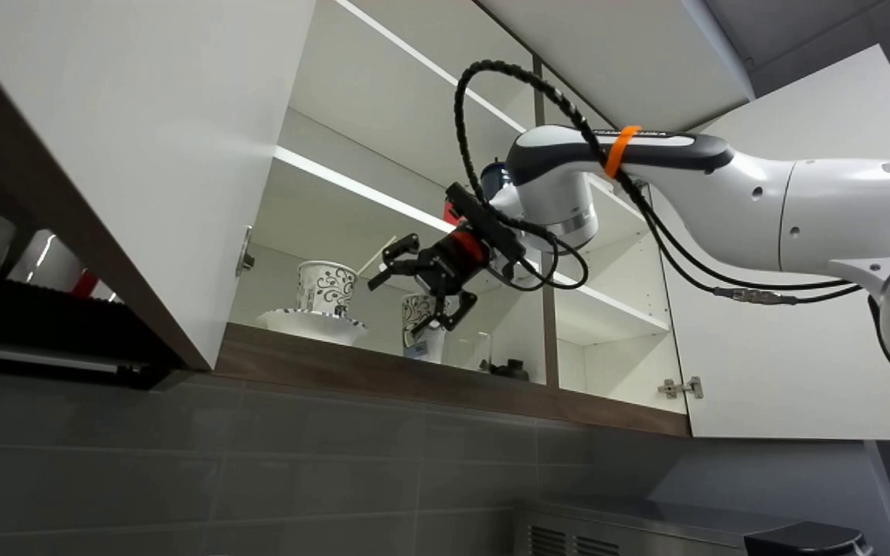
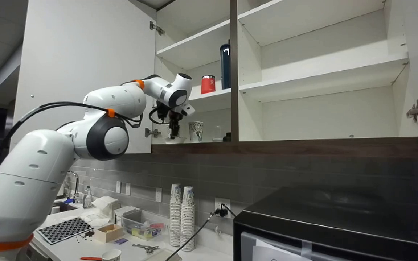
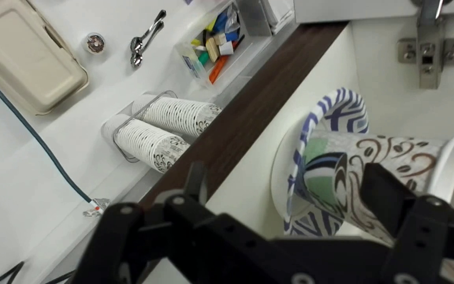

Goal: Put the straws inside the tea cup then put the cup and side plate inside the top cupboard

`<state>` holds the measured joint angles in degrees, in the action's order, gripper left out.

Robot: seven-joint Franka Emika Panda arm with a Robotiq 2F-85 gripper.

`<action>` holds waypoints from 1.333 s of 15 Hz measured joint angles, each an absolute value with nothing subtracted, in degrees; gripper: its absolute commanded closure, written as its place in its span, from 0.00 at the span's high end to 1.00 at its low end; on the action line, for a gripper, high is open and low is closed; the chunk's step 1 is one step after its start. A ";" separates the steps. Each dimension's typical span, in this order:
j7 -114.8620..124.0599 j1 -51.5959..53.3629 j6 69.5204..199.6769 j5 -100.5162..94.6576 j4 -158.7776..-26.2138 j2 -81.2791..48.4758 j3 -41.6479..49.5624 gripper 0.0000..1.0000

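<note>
The white top cupboard held the side plate and tea cup at its left.
The claw was spread wide on the cup's near side. The plate's rim was blue-and-white; the cup, upright on it, was white with dark swirls. There were one cupboard, one blue tumbler, one plate, one beaker to the right, two cups and one pale straw at the left one's rim.

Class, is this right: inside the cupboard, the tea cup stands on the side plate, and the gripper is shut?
Only the last part is wrong: an exterior view shows the gripper open. The tea cup does stand on the side plate inside the cupboard.
</note>
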<state>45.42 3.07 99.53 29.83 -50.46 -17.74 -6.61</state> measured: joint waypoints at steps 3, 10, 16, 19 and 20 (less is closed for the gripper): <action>34.76 1.33 98.52 32.71 -51.73 -15.52 -6.89 1.00; 7.55 -1.52 102.36 36.50 -64.51 -4.48 -6.80 1.00; -16.62 -2.76 111.29 49.24 -79.86 7.18 -4.80 1.00; -27.37 -2.96 112.12 56.69 -87.97 13.28 -2.21 1.00; -30.02 -2.64 112.12 58.23 -90.65 15.31 -0.97 1.00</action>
<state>-30.02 -2.64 112.12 58.23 -90.65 15.31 -0.97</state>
